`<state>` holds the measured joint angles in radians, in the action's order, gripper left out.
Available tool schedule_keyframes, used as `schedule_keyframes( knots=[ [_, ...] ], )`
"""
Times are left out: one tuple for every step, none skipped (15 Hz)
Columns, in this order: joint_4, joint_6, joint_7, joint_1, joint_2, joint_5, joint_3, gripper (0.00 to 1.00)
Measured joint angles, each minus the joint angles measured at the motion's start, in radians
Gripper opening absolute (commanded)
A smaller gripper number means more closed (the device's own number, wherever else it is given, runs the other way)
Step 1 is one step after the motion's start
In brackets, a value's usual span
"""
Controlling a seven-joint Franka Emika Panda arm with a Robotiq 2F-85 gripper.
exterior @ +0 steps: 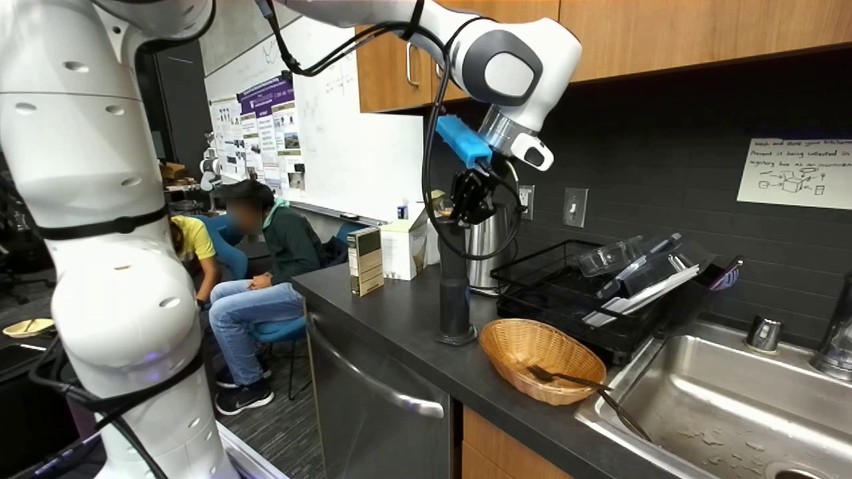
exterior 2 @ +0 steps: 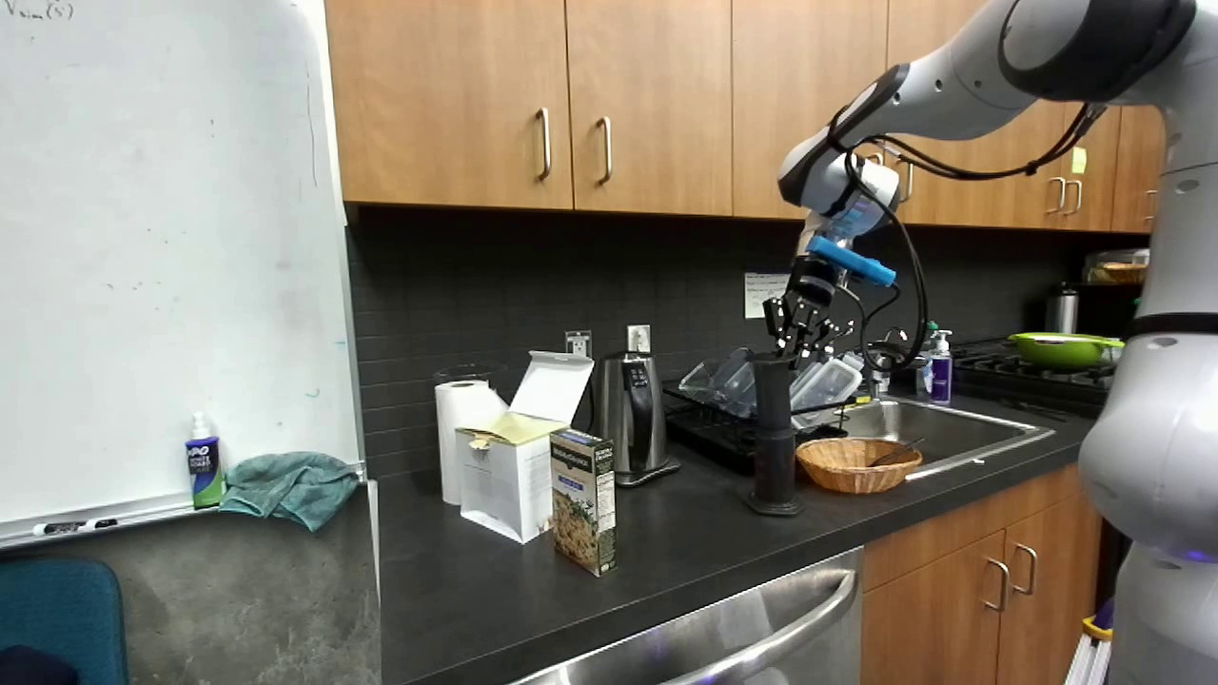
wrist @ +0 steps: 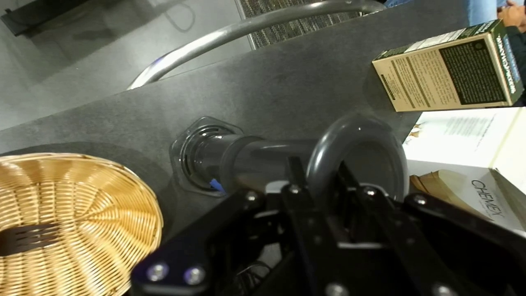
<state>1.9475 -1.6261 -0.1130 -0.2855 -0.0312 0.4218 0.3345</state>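
A dark grey plunger-style coffee press (exterior: 455, 286) stands upright on the counter, its wide base flange down, in both exterior views. My gripper (wrist: 318, 166) is shut on the rounded rim at its top: one finger lies outside the wall, the other reaches inside the opening. From above, the wrist view shows the press (wrist: 269, 158) running from rim to base, with a small blue mark low on it. Beside its base sits an oval wicker basket (wrist: 102, 197) with a dark fork (wrist: 37, 238) in it. In an exterior view the gripper (exterior 2: 792, 347) points down at the press top.
A food carton (exterior 2: 583, 499) and an opened white box (exterior 2: 500, 485) stand along the counter, near a steel kettle (exterior 2: 633, 414). Behind the basket is a black dish rack (exterior: 532, 306) loaded with plastic containers. The sink (exterior: 665, 372) adjoins it, and cabinets (exterior 2: 647, 95) hang overhead.
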Motion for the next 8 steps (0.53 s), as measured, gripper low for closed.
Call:
schedule_keyframes(
  knots=[
    [0.000,0.000,-0.004,0.000,0.000,0.000,0.000,0.05],
    [0.000,0.000,-0.009,0.000,0.000,0.000,0.000,0.05],
    [0.001,0.000,-0.015,0.000,0.000,0.000,0.000,0.05],
    [0.001,0.000,-0.019,0.000,0.000,0.000,0.000,0.05],
    [0.001,0.000,-0.023,0.000,0.000,0.000,0.000,0.05],
    [0.001,0.000,-0.027,0.000,0.000,0.000,0.000,0.05],
    [0.001,-0.001,-0.032,0.000,0.000,0.000,0.000,0.05],
    [0.001,-0.001,-0.036,0.000,0.000,0.000,0.000,0.05]
  ],
)
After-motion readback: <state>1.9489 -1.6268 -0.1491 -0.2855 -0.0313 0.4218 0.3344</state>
